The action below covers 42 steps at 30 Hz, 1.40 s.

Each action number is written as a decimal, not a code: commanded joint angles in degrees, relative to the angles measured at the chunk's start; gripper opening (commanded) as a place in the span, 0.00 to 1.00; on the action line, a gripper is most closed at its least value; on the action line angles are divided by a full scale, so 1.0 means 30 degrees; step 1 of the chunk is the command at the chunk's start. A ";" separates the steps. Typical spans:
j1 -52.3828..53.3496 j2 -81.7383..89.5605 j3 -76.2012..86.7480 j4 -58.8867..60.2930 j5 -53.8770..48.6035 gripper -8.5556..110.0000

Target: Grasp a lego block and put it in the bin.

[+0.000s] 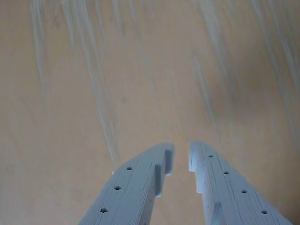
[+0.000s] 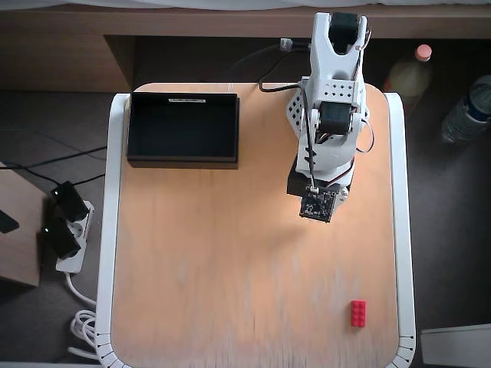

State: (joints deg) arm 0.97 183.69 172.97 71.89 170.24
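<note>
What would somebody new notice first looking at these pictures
In the overhead view, the white robot arm stands out at the table's far edge, folded over the pale wooden table. Next comes the black bin at the top left corner, looking empty, and the small red lego block alone near the bottom right. In the wrist view, the gripper is slightly open over bare wood.
</note>
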 commanded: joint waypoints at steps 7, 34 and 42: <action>-0.0205 0.1729 0.2959 0.0117 -0.0088 0.08; -0.0088 0.1670 0.2959 0.0381 0.3604 0.07; 0.0352 0.0586 0.2637 -0.3193 0.4775 0.07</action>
State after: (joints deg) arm 1.23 183.69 172.97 68.91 183.34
